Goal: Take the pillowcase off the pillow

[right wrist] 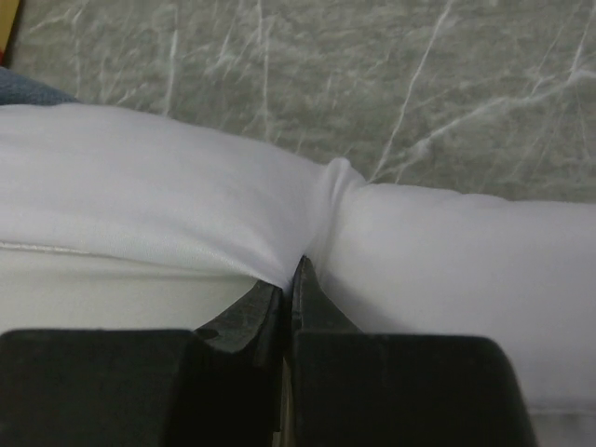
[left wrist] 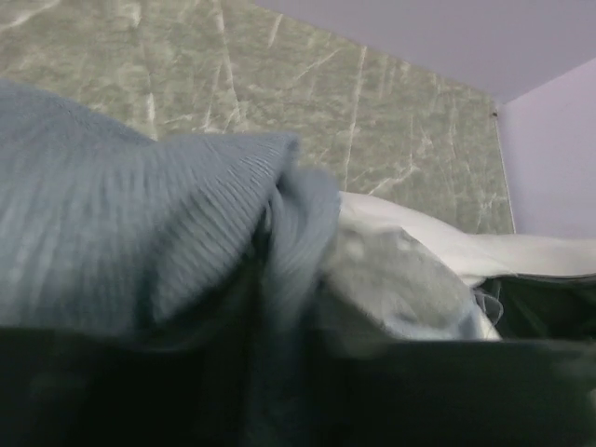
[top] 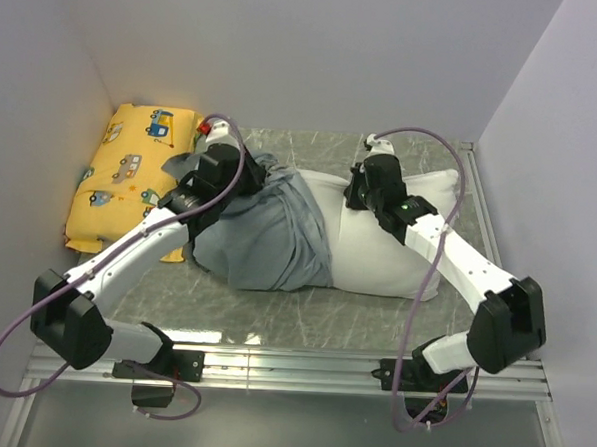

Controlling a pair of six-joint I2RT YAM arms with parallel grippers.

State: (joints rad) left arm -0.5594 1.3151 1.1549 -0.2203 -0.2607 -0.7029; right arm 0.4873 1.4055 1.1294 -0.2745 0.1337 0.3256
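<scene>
The grey pillowcase (top: 268, 232) still covers the left half of the white pillow (top: 387, 258), which lies across the middle of the table. My left gripper (top: 219, 167) sits at the case's bunched far-left end. In the left wrist view the ribbed grey pillowcase (left wrist: 140, 233) is draped over the jaws and blurred, so their state is hidden; a strip of the pillow (left wrist: 521, 251) shows at right. My right gripper (right wrist: 296, 275) is shut, pinching a fold of the bare pillow (right wrist: 140, 186) at its far edge. A corner of the pillowcase (right wrist: 28, 88) shows at upper left.
A yellow vehicle-print cushion (top: 131, 175) lies against the left wall, just left of my left arm. The marbled green table (top: 304, 314) is boxed in by pale walls on three sides. A metal rail (top: 301, 364) runs along the near edge.
</scene>
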